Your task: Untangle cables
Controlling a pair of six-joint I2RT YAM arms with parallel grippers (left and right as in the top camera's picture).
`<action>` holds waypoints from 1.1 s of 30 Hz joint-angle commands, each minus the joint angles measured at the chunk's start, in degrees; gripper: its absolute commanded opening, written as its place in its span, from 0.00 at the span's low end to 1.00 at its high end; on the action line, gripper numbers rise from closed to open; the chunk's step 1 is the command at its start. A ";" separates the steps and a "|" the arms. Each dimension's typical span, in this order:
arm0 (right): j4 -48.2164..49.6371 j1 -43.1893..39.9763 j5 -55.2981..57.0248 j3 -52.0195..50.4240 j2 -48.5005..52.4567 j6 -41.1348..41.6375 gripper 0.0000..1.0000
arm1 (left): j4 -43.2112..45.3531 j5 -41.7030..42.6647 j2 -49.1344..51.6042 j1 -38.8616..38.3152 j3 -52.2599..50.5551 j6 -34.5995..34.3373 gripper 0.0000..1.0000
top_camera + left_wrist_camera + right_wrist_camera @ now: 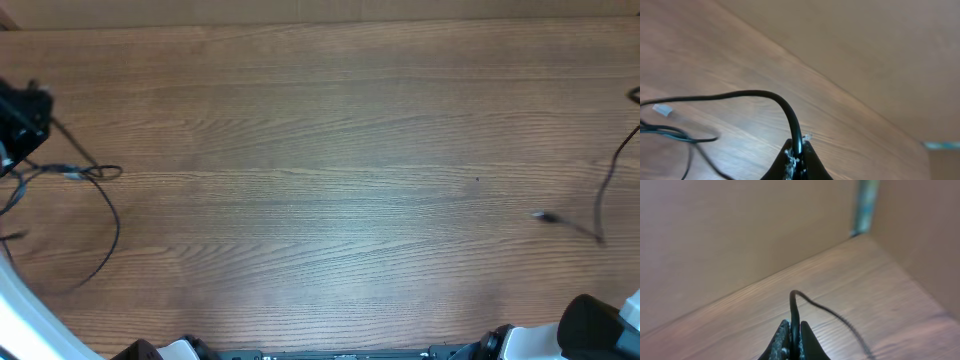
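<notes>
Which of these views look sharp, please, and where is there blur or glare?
Overhead: evenly lit, grain sharp, cables thin but clear. Left wrist: cable in the left hand fairly sharp, wall soft. Right wrist: hazy throughout, glare on the table beyond the right hand.

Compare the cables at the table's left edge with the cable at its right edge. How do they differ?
The left cables are several strands that loop and cross in a loose tangle. The right cable is one strand with a single sharp bend. The left cables spread over a broad patch of table, and the right cable reaches in about as far from its own edge. Both are thin and black, and both are pinched in shut jaws.
</notes>
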 commanded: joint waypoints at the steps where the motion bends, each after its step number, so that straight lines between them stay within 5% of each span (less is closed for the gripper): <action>1: -0.57 5.35 -2.91 1.46 -1.86 0.72 0.04 | 2.21 2.84 -0.70 -5.90 0.94 -2.36 0.04; 18: 2.97 33.03 -6.29 1.55 -3.21 0.96 0.04 | 17.77 2.47 2.93 -30.49 0.92 -11.15 0.04; 33: -0.07 34.64 1.36 1.53 -3.80 0.46 0.04 | 18.27 2.23 9.73 -40.37 0.90 -4.83 0.04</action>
